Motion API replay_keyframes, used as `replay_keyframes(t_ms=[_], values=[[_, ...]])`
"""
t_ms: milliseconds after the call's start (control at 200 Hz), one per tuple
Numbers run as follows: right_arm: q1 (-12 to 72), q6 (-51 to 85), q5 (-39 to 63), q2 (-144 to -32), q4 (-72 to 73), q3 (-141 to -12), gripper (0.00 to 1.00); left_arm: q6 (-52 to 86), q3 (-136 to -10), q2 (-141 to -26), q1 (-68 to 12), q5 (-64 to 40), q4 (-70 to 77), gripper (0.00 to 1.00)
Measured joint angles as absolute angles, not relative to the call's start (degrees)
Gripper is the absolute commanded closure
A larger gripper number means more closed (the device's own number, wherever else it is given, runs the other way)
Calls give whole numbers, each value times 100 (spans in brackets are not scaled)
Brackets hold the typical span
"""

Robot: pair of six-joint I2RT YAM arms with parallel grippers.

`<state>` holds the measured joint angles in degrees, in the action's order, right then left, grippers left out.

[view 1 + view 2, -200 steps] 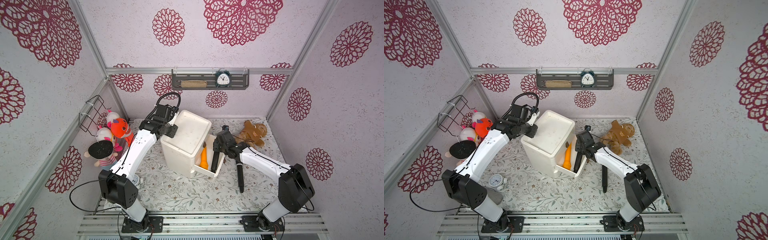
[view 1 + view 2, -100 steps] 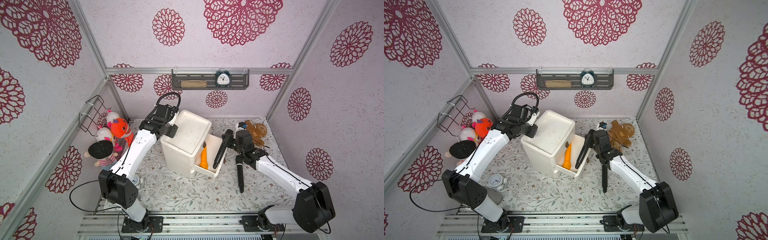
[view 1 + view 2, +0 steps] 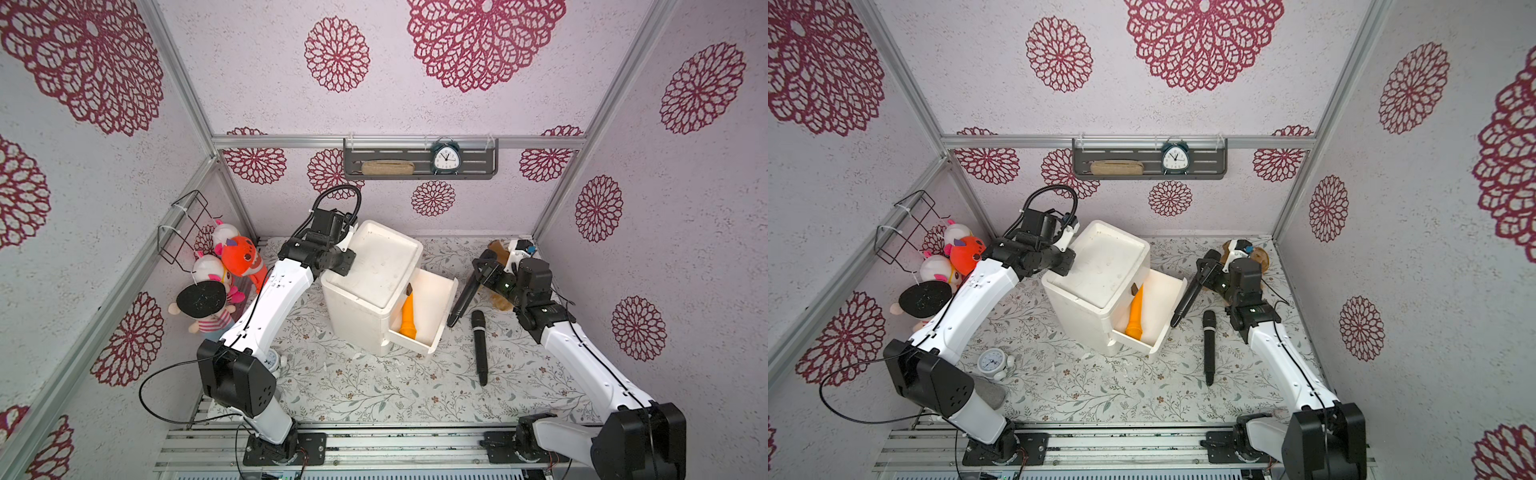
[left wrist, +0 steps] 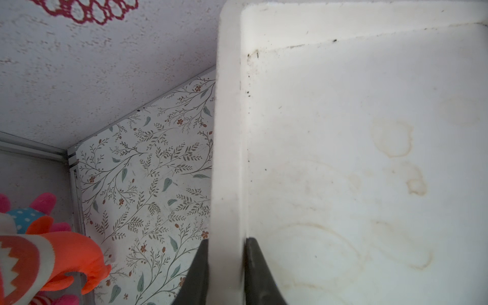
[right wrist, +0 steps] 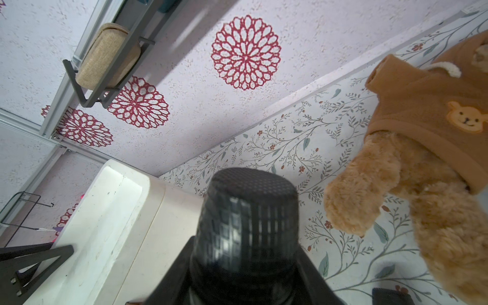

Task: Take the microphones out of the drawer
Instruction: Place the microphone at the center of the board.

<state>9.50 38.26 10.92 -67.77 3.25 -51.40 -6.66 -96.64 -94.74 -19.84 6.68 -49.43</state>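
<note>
Right claw: the right claw (image 3: 485, 269) is clamped round the head end of the microphone (image 3: 462, 300), and the head fills the gap between its part-spread jaws.
Microphone, look: all black, with a slim round handle narrowing to the tail. The right wrist view shows the head as a blunt dome of fine mesh with a glossy sheen on its flank.
Microphone, axis: tilted, and the long axis slants down from the claw. The head is up in the grip and the tail points low toward the desk (image 3: 374, 386).
Microphone, place: out of the drawer (image 3: 432, 301) and hanging below the claw. Its tail is just beside the outer face of the drawer front, and I can't tell whether it touches.
Drawer: pulled open, a smooth white tray with rounded corners. An orange cone-shaped piece (image 3: 408, 318) lies inside.
Left claw: over here the left claw (image 4: 225, 252) is closed on the raised rim of the drawer unit (image 3: 382, 266), one dark finger on each side.
Drawer unit: boxy and matte white, with faint yellowish ring stains on its recessed top.
Second microphone: the second microphone (image 3: 480, 349) is another black stick, lying flat on the desk below the right claw, near the held one's tail but apart from it.
Desk: pale sheet printed with leaves and small flowers.
Teddy bear: the teddy bear (image 5: 422, 158) is fuzzy and tan in a brown fleece top, close to the right claw on the side away from the drawer.
</note>
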Motion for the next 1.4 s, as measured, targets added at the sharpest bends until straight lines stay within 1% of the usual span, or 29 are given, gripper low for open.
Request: replay_keyframes(t_ms=[115,235,430,645,966,1216,1396], values=[[701,3623,1295,-6724,-56,-5140,100,-666,-9664,-9474,-1984,668,-4943,99],[561,3277,1256,-6643,-655,-5140,100,-666,-9664,-9474,-1984,668,-4941,99],[486,2613,611,-6532,-1678,-5137,100,-666,-9664,-9474,-1984,668,-4941,99],[322,2012,-99,-6543,-2342,-5096,100,-666,-9664,-9474,-1984,668,-4941,99],[239,1166,-779,-7067,-2672,-5094,100,-663,-9662,-9474,-1984,668,-4941,99],[228,707,-733,-7354,-2633,-4816,100,-666,-9662,-9474,-1984,668,-4941,99],[228,639,-685,-7533,-2600,-4768,100,-663,-9664,-9474,-1984,668,-4941,99]])
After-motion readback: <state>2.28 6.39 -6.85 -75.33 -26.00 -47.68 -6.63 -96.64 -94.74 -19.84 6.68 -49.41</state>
